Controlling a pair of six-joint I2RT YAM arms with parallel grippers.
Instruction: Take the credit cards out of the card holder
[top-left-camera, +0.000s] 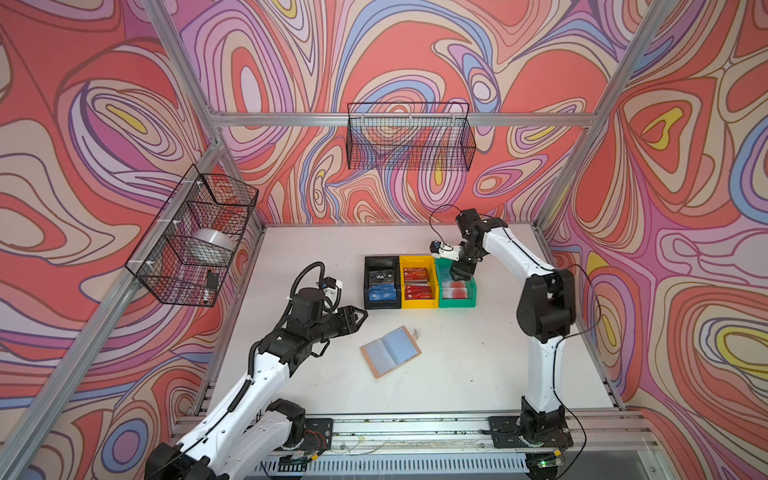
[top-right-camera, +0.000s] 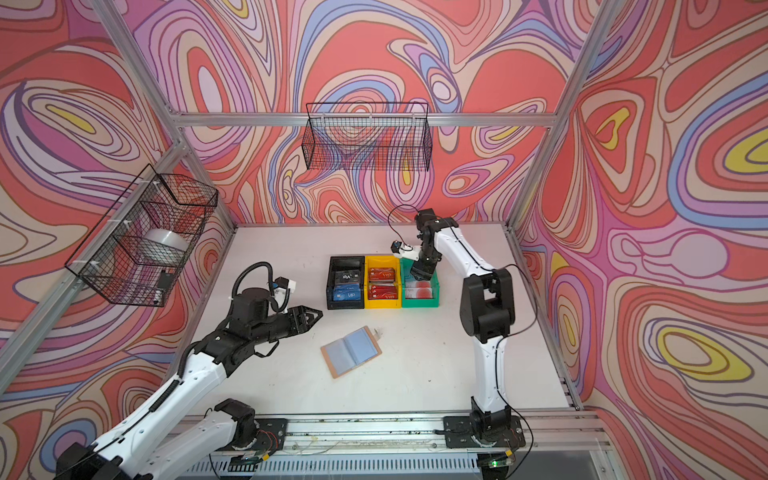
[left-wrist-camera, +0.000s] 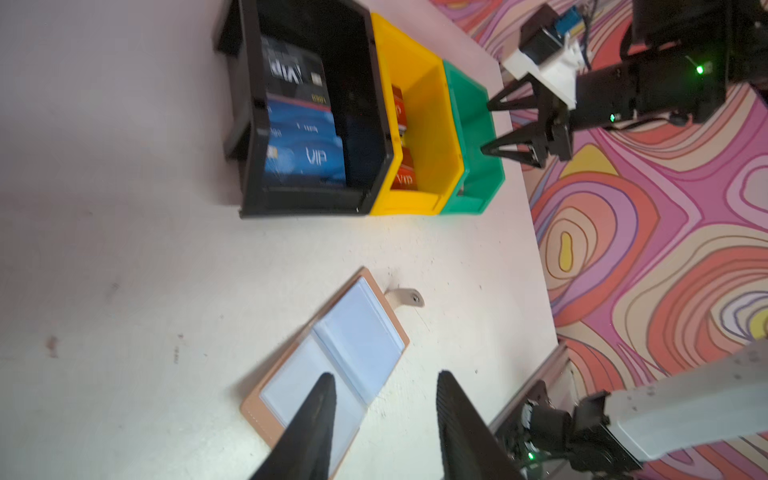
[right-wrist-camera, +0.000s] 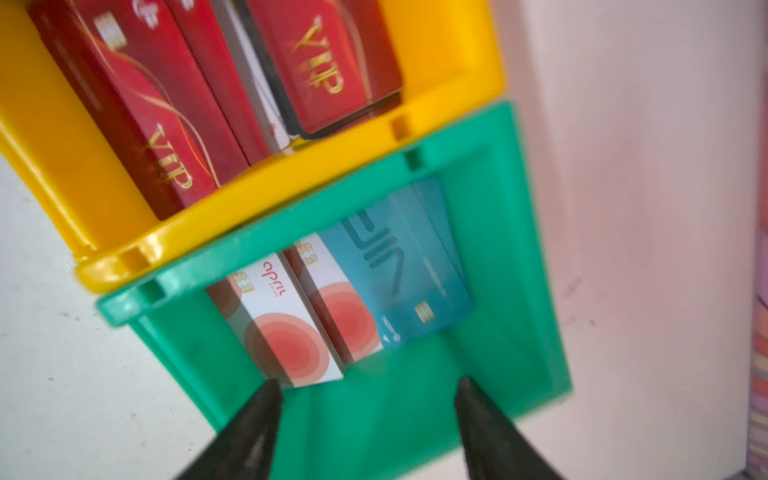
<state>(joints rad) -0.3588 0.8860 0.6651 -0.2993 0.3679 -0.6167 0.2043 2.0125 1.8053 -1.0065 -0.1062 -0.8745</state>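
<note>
The tan card holder (top-left-camera: 390, 351) (top-right-camera: 351, 351) lies open on the white table, and its clear sleeves (left-wrist-camera: 357, 332) look empty. My left gripper (top-left-camera: 361, 318) (left-wrist-camera: 386, 376) hovers open just left of it with nothing between the fingers. Blue VIP credit cards (top-left-camera: 380, 294) lie in the black bin (top-left-camera: 382, 305) and red VIP cards (right-wrist-camera: 158, 104) in the yellow bin (top-left-camera: 419, 304). Pale cards with red circles (right-wrist-camera: 291, 332) and a teal card (right-wrist-camera: 399, 270) lie in the green bin (right-wrist-camera: 498, 291). My right gripper (top-left-camera: 461, 274) (right-wrist-camera: 369, 384) stands open over the green bin, holding nothing.
Three bins stand side by side behind the holder. A wire basket (top-left-camera: 195, 245) with a silver bowl hangs on the left wall and another basket (top-left-camera: 409, 137) on the back wall. Aluminium posts frame the table, and a rail (top-left-camera: 415, 428) runs along its front.
</note>
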